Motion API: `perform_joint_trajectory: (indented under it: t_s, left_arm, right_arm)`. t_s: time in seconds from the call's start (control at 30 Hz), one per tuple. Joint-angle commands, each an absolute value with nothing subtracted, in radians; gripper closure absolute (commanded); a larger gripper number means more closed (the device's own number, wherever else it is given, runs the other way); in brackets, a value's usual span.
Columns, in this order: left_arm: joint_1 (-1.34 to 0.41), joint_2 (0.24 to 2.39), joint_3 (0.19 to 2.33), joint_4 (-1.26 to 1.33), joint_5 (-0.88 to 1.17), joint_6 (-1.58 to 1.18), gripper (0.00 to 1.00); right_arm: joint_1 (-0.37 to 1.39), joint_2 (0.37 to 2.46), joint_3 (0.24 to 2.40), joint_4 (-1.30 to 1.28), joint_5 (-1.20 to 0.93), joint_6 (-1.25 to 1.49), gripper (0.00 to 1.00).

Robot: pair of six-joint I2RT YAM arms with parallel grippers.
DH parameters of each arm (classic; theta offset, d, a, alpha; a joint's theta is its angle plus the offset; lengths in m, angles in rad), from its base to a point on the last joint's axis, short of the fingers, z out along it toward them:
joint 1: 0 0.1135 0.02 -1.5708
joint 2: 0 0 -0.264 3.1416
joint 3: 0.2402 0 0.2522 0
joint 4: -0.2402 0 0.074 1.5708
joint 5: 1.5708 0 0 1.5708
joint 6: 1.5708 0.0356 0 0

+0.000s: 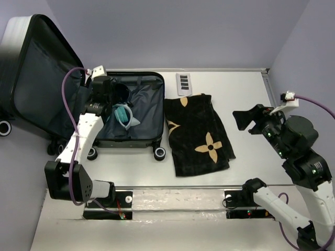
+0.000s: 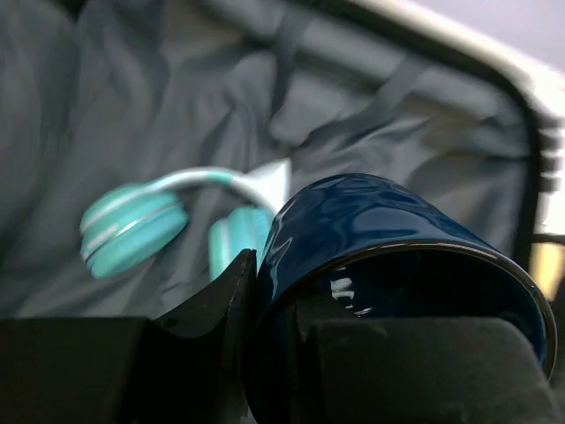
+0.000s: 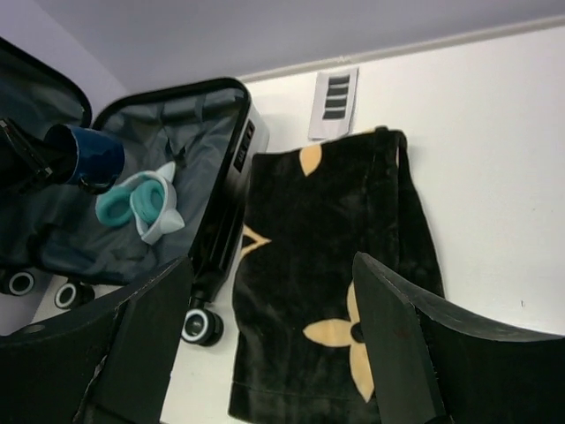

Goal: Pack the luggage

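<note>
- The luggage [image 1: 147, 104] lies open on its back, its black wheels sticking out at the front, with the lid propped up on its left side and the grey lining exposed
- The left gripper [image 2: 278, 336] is over the left part of the luggage's base half, clamped on the wall of a dark blue mug [image 2: 380, 238]; one finger appears to sit inside the mouth and the other outside
- Teal headphones [image 1: 124, 116] lie inside the luggage, just in front of the mug
- Judgement on the step in hand: lower the mug onto bare lining behind the headphones, clear of the luggage rim, and part the fingers only once it rests, so that it cannot roll
- The right gripper [image 1: 247, 123] hangs well to the right of the luggage with its fingers apart, holding nothing
- A black towel [image 1: 199, 136] with tan flower marks lies just right of the luggage, outside it
- A white card [image 3: 335, 97] beyond the luggage's far right corner shows black bars only
- No brand, label or writing can be read in any view
</note>
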State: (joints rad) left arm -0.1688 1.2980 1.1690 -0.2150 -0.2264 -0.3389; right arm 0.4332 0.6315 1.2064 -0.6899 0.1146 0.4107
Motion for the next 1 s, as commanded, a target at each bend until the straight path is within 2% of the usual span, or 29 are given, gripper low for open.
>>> perform_joint_trajectory:
  t_s: [0.0, 0.23, 0.5, 0.6, 0.73, 0.77, 0.8, 0.83, 0.9, 0.97]
  left_arm:
    - [-0.069, 1.351, 1.123, -0.123, -0.14, -0.37, 0.94]
    - [0.038, 1.459, 1.12, -0.029, -0.068, -0.403, 0.94]
    - [0.078, 1.641, 1.277, 0.021, -0.021, -0.474, 0.94]
    - [0.08, 1.724, 1.342, 0.025, -0.014, -0.483, 0.87]
    - [0.08, 1.795, 1.384, 0.055, -0.005, -0.489, 0.63]
    - [0.08, 1.81, 1.388, 0.057, 0.033, -0.491, 0.45]
    - [0.081, 1.815, 1.397, 0.058, 0.044, -0.489, 0.33]
    - [0.081, 1.81, 1.399, 0.06, 0.054, -0.488, 0.16]
    - [0.081, 1.769, 1.379, 0.087, 0.063, -0.497, 0.05]
    - [0.08, 1.729, 1.361, 0.104, 0.072, -0.508, 0.03]
  right_arm:
    - [0.437, 0.678, 1.158, -0.604, 0.043, 0.382, 0.21]
    - [0.437, 0.759, 1.051, -0.494, 0.009, 0.39, 0.21]
    - [0.437, 0.963, 0.999, -0.361, -0.04, 0.394, 0.21]
    - [0.437, 1.034, 1.005, -0.321, -0.015, 0.377, 0.21]
    - [0.437, 1.156, 1.043, -0.298, -0.006, 0.345, 0.21]
    - [0.437, 1.204, 1.051, -0.293, -0.005, 0.335, 0.21]
    - [0.437, 1.224, 1.057, -0.291, -0.005, 0.328, 0.2]
    - [0.437, 1.244, 1.065, -0.293, 0.035, 0.327, 0.18]
    - [0.437, 1.288, 1.063, -0.294, 0.061, 0.331, 0.15]
    - [0.437, 1.304, 1.043, -0.296, 0.064, 0.359, 0.15]
